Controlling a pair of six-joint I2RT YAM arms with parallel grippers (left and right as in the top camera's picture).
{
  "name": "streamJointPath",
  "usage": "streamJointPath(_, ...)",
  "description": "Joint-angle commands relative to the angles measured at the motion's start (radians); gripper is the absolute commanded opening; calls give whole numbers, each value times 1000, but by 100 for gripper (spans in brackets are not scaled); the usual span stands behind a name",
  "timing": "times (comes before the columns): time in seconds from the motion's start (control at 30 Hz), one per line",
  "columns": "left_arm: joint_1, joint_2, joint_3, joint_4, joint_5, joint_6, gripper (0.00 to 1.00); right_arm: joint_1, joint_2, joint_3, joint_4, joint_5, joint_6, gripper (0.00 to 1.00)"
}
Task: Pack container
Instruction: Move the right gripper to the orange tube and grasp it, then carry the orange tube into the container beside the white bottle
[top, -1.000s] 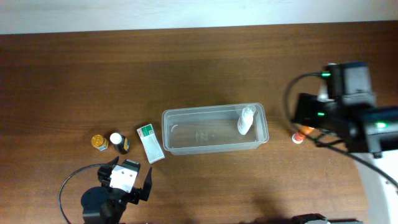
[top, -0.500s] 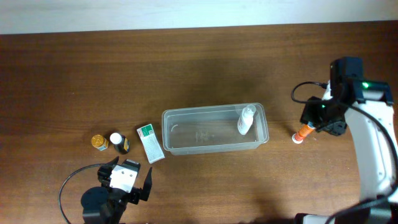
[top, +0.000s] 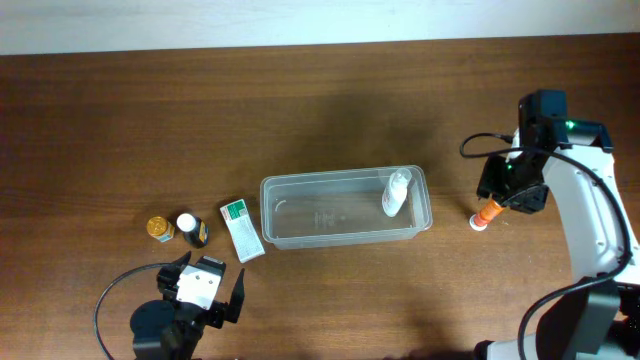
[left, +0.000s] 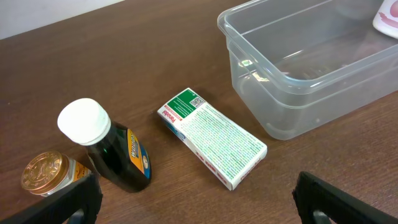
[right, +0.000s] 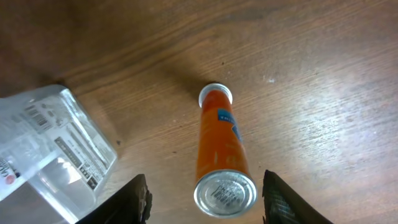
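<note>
The clear container (top: 340, 179) stands mid-table with a white bottle (top: 396, 192) upright in its right end. An orange tube (top: 485, 215) stands on the table to its right. My right gripper (top: 503, 200) is open right over the tube. In the right wrist view the fingers (right: 210, 198) straddle the metal end of the tube (right: 219, 146) without touching it. My left gripper (top: 205, 292) is open and empty at the front left. In the left wrist view its fingers (left: 199, 208) sit in front of a green-and-white box (left: 214, 137).
Left of the container lie the box (top: 242, 230), a dark bottle with a white cap (top: 190, 229) and a gold-capped bottle (top: 159, 228). The left wrist view shows both bottles (left: 106, 152) (left: 46, 175) and the container wall (left: 292, 106). A container corner (right: 53, 146) shows in the right wrist view.
My right arm has come down and moved left, bringing its open gripper over the orange tube. The left arm and all objects have stayed put.
</note>
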Motion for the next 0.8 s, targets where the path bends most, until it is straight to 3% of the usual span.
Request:
streamJointPath(0.0, 5, -9, -4, 2, 15, 8, 99, -4, 7, -27, 15, 27, 13, 52)
streamJointPath(0.5, 5, -9, -4, 2, 15, 8, 99, -4, 8, -51, 55, 31, 28, 46)
streamJointPath(0.77, 5, -9, -4, 2, 15, 8, 99, -4, 8, -67, 63, 31, 32, 29)
